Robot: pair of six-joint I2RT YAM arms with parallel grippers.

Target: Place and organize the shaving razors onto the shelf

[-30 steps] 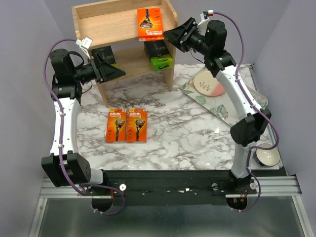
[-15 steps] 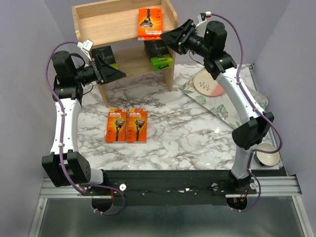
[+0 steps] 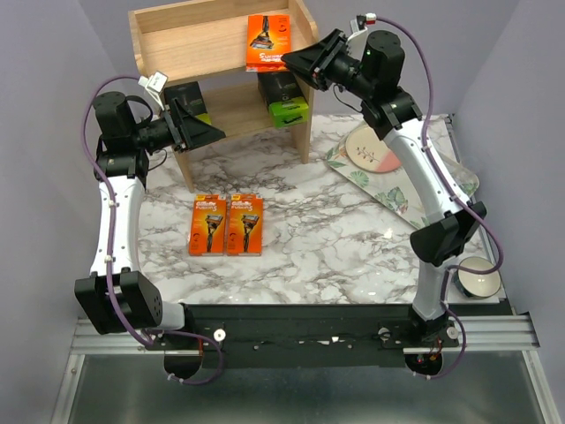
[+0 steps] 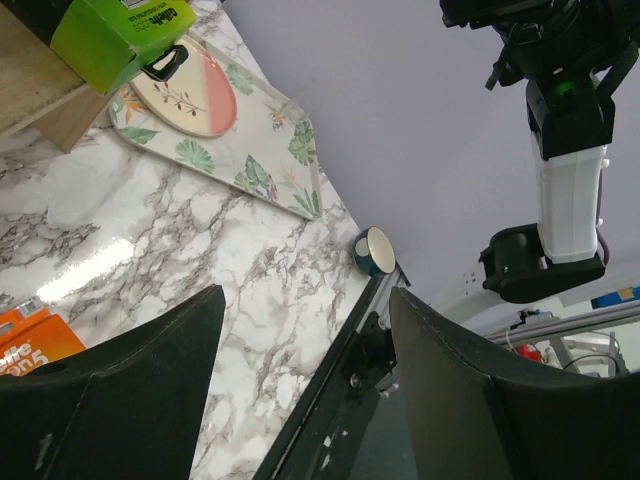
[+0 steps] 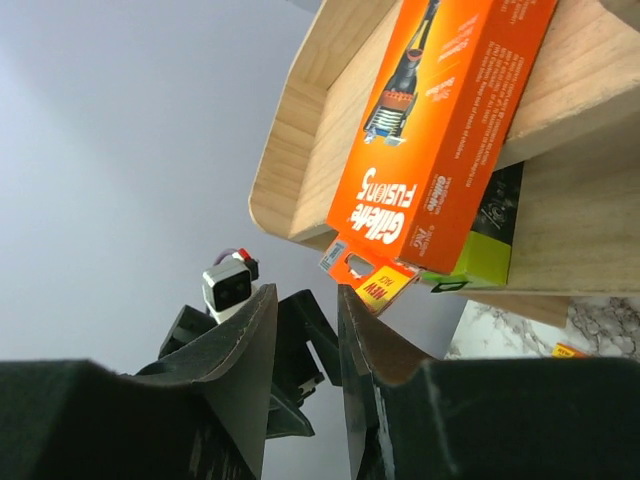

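Note:
The wooden shelf (image 3: 177, 40) stands at the back. One orange razor pack (image 3: 268, 41) lies on its top tier, its hang tab over the front edge. Two dark packs with green ends lie on the lower tier, one on the right (image 3: 282, 99) and one on the left (image 3: 187, 95). Two orange packs (image 3: 206, 224) (image 3: 244, 224) lie side by side on the marble table. My right gripper (image 3: 296, 62) is mostly closed and empty, its tips just short of the top pack's tab (image 5: 375, 275). My left gripper (image 3: 212, 132) is open wide and empty in front of the lower tier.
A floral tray (image 3: 397, 199) with a pink plate (image 3: 375, 150) lies right of the shelf. A small bowl (image 3: 478, 278) sits at the near right corner. The shelf's side panel (image 3: 305, 132) stands close under my right gripper.
My right gripper has moved left and up, closer to the orange pack on the top tier. The left arm and the packs have not moved.

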